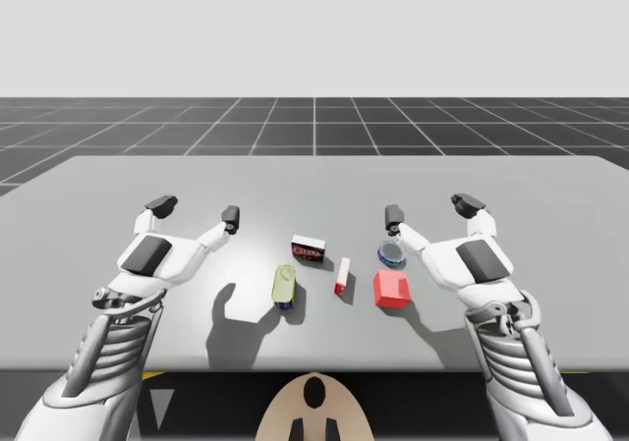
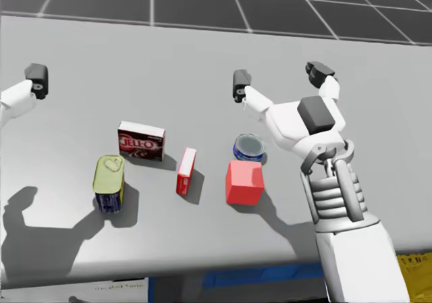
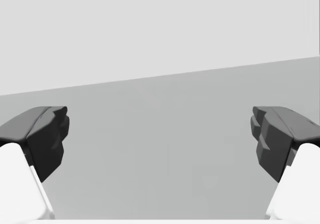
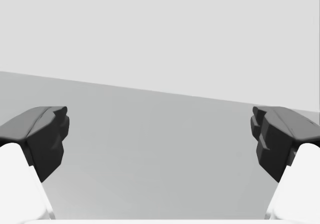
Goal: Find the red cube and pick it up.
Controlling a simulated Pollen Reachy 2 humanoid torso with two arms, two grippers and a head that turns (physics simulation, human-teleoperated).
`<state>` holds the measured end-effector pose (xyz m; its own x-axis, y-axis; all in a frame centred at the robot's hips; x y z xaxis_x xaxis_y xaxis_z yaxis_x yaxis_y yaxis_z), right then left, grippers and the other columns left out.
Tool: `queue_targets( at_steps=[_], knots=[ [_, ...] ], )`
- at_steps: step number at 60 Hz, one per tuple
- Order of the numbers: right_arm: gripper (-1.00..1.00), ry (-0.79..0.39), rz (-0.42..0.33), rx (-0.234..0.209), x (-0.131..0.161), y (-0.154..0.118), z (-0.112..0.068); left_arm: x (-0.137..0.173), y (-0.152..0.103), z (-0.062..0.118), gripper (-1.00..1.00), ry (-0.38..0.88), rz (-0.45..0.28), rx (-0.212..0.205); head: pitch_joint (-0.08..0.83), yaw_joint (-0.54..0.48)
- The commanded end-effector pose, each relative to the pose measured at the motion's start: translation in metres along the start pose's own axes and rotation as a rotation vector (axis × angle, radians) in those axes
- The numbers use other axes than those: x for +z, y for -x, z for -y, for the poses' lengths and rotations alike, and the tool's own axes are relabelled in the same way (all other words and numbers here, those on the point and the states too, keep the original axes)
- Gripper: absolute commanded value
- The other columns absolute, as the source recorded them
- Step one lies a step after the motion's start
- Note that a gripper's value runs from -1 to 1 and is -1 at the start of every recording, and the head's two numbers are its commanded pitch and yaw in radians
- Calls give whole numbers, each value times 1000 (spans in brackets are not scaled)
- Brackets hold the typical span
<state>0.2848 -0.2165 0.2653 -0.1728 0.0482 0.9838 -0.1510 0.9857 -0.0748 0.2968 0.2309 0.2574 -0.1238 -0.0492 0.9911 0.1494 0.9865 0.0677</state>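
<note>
The red cube (image 1: 390, 288) (image 2: 244, 182) rests on the grey table near its front edge, right of centre. My right gripper (image 1: 428, 212) (image 2: 278, 80) (image 4: 160, 139) hovers open above the table, just beyond and to the right of the cube, nothing between its fingers. My left gripper (image 1: 197, 211) (image 3: 160, 139) hangs open over the left part of the table, far from the cube; one of its fingertips (image 2: 37, 79) shows in the head view.
A blue round can (image 1: 391, 254) (image 2: 249, 147) stands just behind the cube. Left of the cube lie a small red-and-white box (image 1: 342, 275) (image 2: 185, 171), a dark red box (image 1: 308, 248) (image 2: 141, 141) and a yellow-topped tin (image 1: 284, 286) (image 2: 109, 181). The table's front edge (image 1: 314, 369) is close.
</note>
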Motion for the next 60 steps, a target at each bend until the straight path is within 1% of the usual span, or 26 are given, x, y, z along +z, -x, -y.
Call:
queue_targets(
  at_steps=[1,8,17,18,21,22,23,25,28,29,31,32,33,35,37,40,41,42,43,45,48,49,52,54,57,60],
  knots=[
    [-1000,1,-2,0,0,0,1,0,0,1,-1000,3,1,0,685,-249],
    [-1000,2,-3,-1,-1,1,1,0,0,2,-1000,5,1,2,711,-267],
    [-1000,3,0,-6,-1,0,0,-1,0,2,-1000,3,2,2,714,-268],
    [-1000,3,5,-24,-1,-1,0,-1,-1,2,-1000,2,2,3,714,-268],
    [-1000,21,-14,-33,-1,-3,0,-1,-1,1,-1000,0,2,4,713,-266],
    [-1000,32,-24,-45,-1,-4,-1,-1,-1,1,-1000,-1,1,4,712,-265],
    [-1000,32,-35,-73,0,-6,-1,-1,-1,1,-1000,-3,1,4,711,-263],
    [-1000,7,-30,-93,4,-7,-2,-1,-1,1,-1000,-5,1,5,710,-261],
    [-1000,21,-28,-86,10,-9,-5,-1,-1,0,-1000,-7,0,6,711,-257],
    [-1000,38,-26,-73,13,-10,-8,-1,-1,0,-1000,-7,-1,6,711,-256],
    [-1000,61,-32,-77,18,-11,-11,-1,-1,0,-1000,-8,-1,6,712,-255],
    [-1000,92,-66,-109,21,-11,-14,-1,-1,0,-1000,-8,-2,6,713,-255],
    [-1000,132,-82,-142,28,-14,-21,-1,0,0,-1000,-7,-4,5,715,-255],
    [-1000,111,-75,-127,32,-14,-22,-1,0,0,-1000,-6,-4,5,717,-255],
    [-1000,129,-74,-117,36,-14,-25,-2,0,0,-1000,-5,-5,5,718,-256],
    [-1000,129,-71,-122,48,-15,-31,-2,0,0,-1000,-5,-6,5,720,-258],
    [-1000,116,-70,-117,52,-15,-33,-2,0,0,-1000,-4,-6,5,721,-260],
    [-1000,107,-68,-108,54,-15,-34,-2,0,0,-1000,-4,-6,5,721,-260],
    [-1000,115,-62,-83,59,-14,-38,-2,0,0,-1000,-5,-6,5,721,-262],
    [-1000,118,-56,-63,65,-12,-42,-2,0,0,-1000,-5,-7,7,722,-266],
    [-1000,105,-67,-60,71,-8,-46,-2,0,-1,-1000,-5,-6,8,723,-267],
    [-1000,99,-73,-54,77,-5,-49,-2,0,-1,-1000,-6,-6,8,724,-267],
    [-1000,94,-85,-65,83,0,-51,-2,0,-1,-1000,-6,-6,9,726,-267],
    [-1000,97,-86,-57,88,4,-53,-2,0,-1,-1000,-7,-7,9,727,-267],
    [-1000,90,-106,-70,95,13,-56,-2,0,-1,-1000,-7,-7,9,728,-266],
    [-1000,83,-129,-63,101,23,-59,-2,0,-1,-1000,-7,-7,8,729,-268]
  ],
)
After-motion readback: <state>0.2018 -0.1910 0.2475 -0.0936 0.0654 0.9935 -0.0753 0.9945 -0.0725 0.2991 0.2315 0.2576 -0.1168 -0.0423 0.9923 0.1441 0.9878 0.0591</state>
